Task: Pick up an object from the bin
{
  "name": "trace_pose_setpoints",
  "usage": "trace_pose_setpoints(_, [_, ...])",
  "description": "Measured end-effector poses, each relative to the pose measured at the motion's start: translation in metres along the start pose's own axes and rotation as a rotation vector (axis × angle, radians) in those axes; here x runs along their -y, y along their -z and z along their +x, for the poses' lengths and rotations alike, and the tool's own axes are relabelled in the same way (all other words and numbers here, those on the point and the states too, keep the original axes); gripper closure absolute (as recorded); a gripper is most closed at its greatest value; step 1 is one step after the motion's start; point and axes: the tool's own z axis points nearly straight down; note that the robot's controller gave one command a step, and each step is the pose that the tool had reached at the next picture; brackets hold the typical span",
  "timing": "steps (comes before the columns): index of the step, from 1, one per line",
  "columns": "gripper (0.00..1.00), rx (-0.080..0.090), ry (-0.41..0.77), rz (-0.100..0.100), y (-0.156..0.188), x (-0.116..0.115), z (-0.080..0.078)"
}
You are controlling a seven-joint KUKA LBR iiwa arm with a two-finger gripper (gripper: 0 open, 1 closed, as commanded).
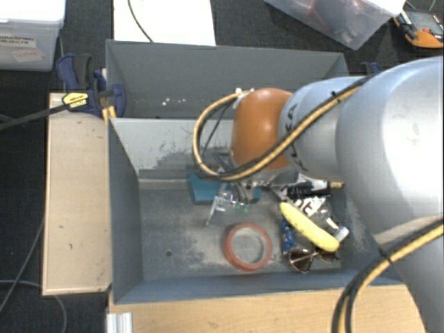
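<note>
A: Biggest first?
B: Grey bin (125,207). Arm (388,137) in from the right w/ orange cover (258,127). Gripper (223,204) sits low, mid-floor. Open or closed, can't tell.
A: What's it at?
B: Teal block (201,186) at the far side of the floor, right beside the gripper, poss. touching. Tape roll (247,246) lies flat just in front, apart from it.
A: Rest?
B: Heap on the right: yellow banana (310,228), sunglasses (304,259) by the near wall, small blue item (287,238) btw them.
</note>
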Motion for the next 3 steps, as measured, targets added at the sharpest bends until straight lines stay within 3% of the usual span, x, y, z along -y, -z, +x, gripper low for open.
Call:
trace_pose_setpoints(1, [1.0, -0.002, 0.165, 0.003, 0.0, 0.008, -0.013])
trace_pose_setpoints(3, [1.0, -0.011, 0.163, 0.006, 0.017, 0.009, -0.011])
